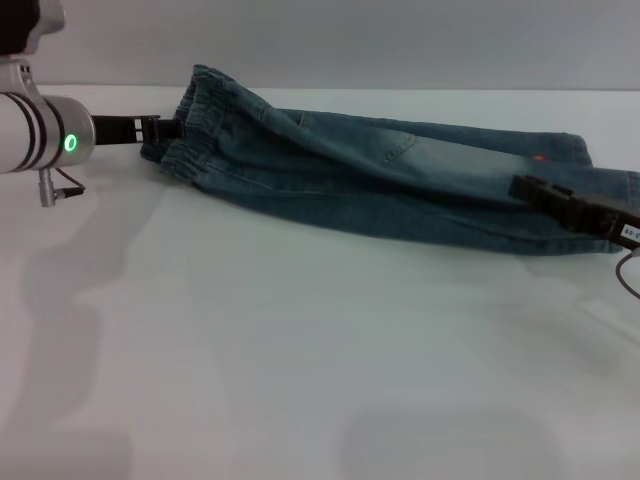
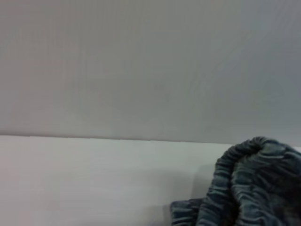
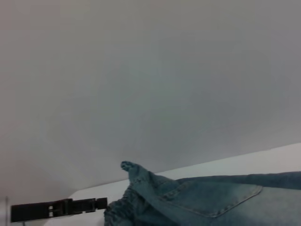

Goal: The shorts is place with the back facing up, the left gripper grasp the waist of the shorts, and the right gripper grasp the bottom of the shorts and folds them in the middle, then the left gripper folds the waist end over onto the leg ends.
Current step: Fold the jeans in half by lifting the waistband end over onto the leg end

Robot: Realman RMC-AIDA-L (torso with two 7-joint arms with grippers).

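The blue denim shorts lie folded lengthwise in a long strip across the far side of the white table. A back pocket faces up. The ruffled waist is at the left end, bunched and lifted a little. My left gripper, on the green-ringed arm, is open at it. The left wrist view shows the gathered waist close up. At the right end my right gripper lies over the leg ends, partly open. The right wrist view looks along the shorts to the left gripper.
A small orange print shows on the leg near the right gripper. A plain grey wall stands behind the table's far edge, just beyond the shorts. White tabletop stretches from the shorts to the near side.
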